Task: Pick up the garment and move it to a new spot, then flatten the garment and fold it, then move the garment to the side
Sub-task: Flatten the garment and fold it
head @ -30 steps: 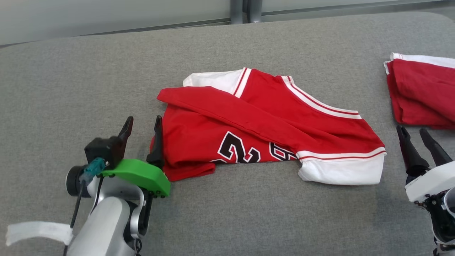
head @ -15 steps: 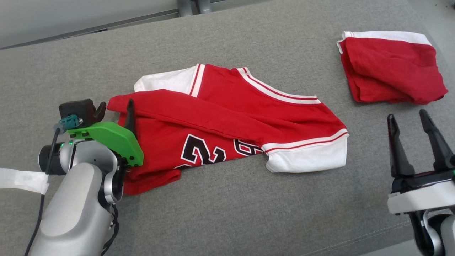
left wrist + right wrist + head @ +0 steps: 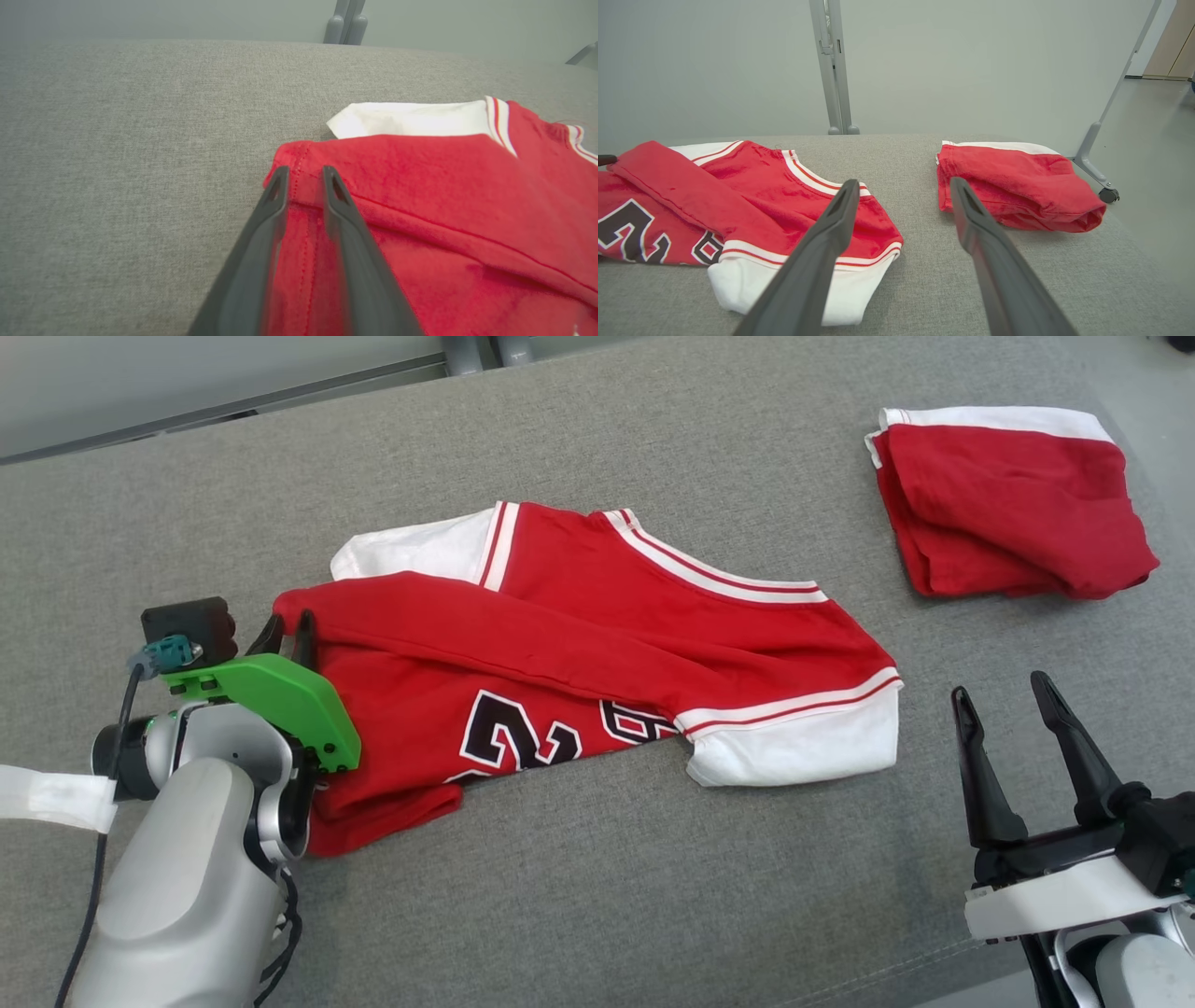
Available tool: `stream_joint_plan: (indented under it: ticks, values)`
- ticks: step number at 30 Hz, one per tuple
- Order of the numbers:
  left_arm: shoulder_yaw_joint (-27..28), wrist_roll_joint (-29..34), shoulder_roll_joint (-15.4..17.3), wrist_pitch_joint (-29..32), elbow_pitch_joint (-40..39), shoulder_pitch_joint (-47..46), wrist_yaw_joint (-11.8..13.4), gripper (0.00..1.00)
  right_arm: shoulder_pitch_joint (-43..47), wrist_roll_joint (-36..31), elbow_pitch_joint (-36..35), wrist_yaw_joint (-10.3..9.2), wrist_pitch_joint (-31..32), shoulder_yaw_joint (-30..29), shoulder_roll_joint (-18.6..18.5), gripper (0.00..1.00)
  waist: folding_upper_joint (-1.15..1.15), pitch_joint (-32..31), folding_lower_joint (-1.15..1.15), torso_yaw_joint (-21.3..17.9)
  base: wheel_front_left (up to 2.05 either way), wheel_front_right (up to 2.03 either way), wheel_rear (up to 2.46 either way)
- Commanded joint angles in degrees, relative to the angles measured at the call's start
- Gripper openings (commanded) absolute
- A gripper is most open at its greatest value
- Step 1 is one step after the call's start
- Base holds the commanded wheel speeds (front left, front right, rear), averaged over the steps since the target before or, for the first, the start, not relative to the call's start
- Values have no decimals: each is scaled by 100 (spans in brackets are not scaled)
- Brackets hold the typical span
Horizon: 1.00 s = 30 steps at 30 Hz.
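Observation:
The garment (image 3: pixel 607 644) is a red jersey with white sleeves and black numbers, lying loosely folded in the middle of the grey padded table (image 3: pixel 653 896). My left gripper (image 3: pixel 288 637) is at the jersey's left corner. In the left wrist view the left gripper (image 3: pixel 306 175) has its fingers drawn close together, with the red hem of the garment (image 3: pixel 444 186) between them. My right gripper (image 3: pixel 1004 700) stands open over bare table, to the right of the white sleeve, holding nothing. The right wrist view shows the right gripper (image 3: pixel 901 186) wide open, with the garment (image 3: pixel 738 196) to its left.
A second red folded cloth (image 3: pixel 1008 504) with a white band lies at the table's far right, also visible in the right wrist view (image 3: pixel 1017 186). A grey partition with a post (image 3: pixel 831 70) stands behind the table. The table's front edge (image 3: pixel 934 952) runs near my right arm.
The left gripper reached forward along the jersey's left edge to its corner, and its fingers closed from wide apart onto the hem. The head camera turned, shifting the whole picture. The right gripper stayed open.

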Motion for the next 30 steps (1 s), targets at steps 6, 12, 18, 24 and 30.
stream_joint_plan:
  ticks: [6, 12, 18, 24, 30]
  values:
    - [-27, -76, -74, -91, 236, -224, -74, 100, -57, -30, 66, 0, -62, 77, -30, 100, 44, 21, 0, 25, 0, 0, 0]
    - [-74, -98, -16, 72, 446, -376, -157, 100, -69, -34, 85, 0, -77, 121, -49, 100, 44, 43, 0, 2, 0, 0, 0]
    - [-101, -269, -74, 350, 595, -474, -316, 100, -62, -41, 100, 0, -82, 142, -12, 100, 44, 63, 0, -14, 0, 0, 0]
    - [-213, -225, -22, 508, 801, -636, -389, 89, -118, -15, 109, 0, -82, 158, 7, 100, 44, 116, 0, -41, 0, 0, 0]
    - [-258, -203, -60, 395, 980, -729, -426, 25, -126, -15, 134, 0, -89, 153, 9, 100, 44, 113, 0, -76, 0, 0, 0]
